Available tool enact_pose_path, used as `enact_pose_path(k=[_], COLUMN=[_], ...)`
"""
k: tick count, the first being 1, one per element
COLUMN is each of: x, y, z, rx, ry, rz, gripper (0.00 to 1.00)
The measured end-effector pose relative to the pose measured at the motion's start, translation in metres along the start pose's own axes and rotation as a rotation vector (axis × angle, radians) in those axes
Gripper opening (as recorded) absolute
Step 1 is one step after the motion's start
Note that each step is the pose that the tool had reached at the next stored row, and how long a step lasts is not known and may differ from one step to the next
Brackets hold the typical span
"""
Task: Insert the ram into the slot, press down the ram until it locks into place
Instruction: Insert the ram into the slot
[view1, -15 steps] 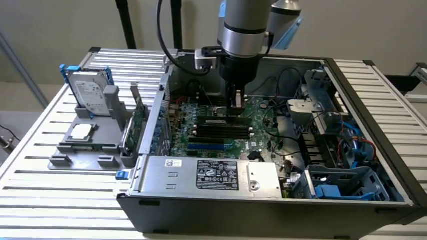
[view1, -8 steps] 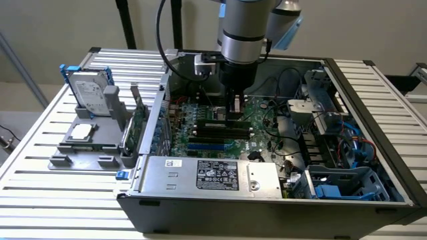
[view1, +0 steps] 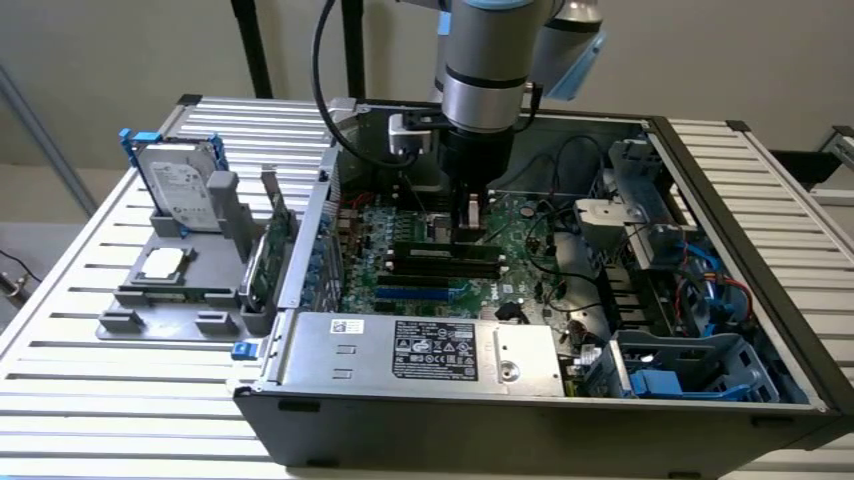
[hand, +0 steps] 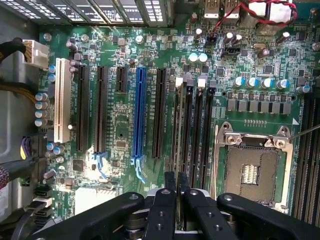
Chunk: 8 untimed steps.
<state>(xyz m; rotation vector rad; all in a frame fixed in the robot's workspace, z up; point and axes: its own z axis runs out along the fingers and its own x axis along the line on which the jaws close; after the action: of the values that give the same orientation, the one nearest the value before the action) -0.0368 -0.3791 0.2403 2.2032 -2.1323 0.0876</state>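
A: Beyond the blue connector slot (view1: 414, 293), exterior view: where's the gripper (view1: 470, 228)?
B: Low inside the case (view1: 747, 250), directly over the ram (view1: 430, 246). Ram stands on edge among black sockets.
A: Wrist view?
B: Fingers (hand: 167, 205) almost together, pinching the ram's top edge. Ram sits in the slot (hand: 176, 115), near the blue connector slot.

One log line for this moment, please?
gripper shut on the ram | the ram at the slot | locked: cannot tell

Soft, even light is falling across the ext. view, w/ the case (view1: 534, 430) sitting dimmer inside. Glare is bleaching a patch of the motherboard (hand: 120, 145).
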Motion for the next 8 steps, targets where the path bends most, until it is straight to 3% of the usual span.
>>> enact_pose_path(k=[8], x=[-0.0004], y=[-0.0017], z=[0.0052], rx=[0.0003], ry=[-0.0001], rz=[0.000], gripper=[0.13])
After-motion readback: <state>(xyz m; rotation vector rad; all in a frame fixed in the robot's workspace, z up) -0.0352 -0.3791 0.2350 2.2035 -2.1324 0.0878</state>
